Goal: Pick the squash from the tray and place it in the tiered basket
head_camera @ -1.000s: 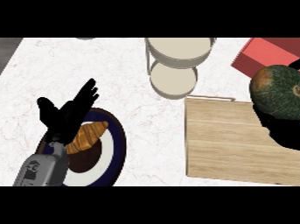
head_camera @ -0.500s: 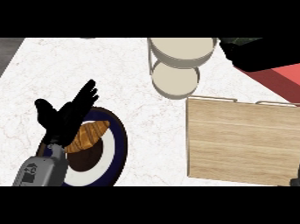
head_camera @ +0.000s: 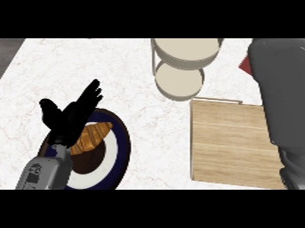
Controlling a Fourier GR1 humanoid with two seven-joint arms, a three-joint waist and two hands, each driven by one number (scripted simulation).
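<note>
A second ago the squash sat in the right hand over the tray's 1 o'clock corner. Now neither shows: the right forearm [head_camera: 289, 98] fills the view from 2 to 4 o'clock and runs off the top edge, so it cannot be told whether that hand is open or holding anything.

The wooden tray [head_camera: 230, 142] at 4 o'clock lies bare, so the pick looks done. The tiered basket [head_camera: 179, 82] at 12 o'clock shows no squash in either visible tier. The squash is probably still being carried toward the basket, and the placing is not confirmed.

The left hand [head_camera: 73, 116] rests at 8 o'clock with its fingers spread, above the plate [head_camera: 118, 147] that holds a croissant [head_camera: 92, 136] on the surface [head_camera: 82, 67].
</note>
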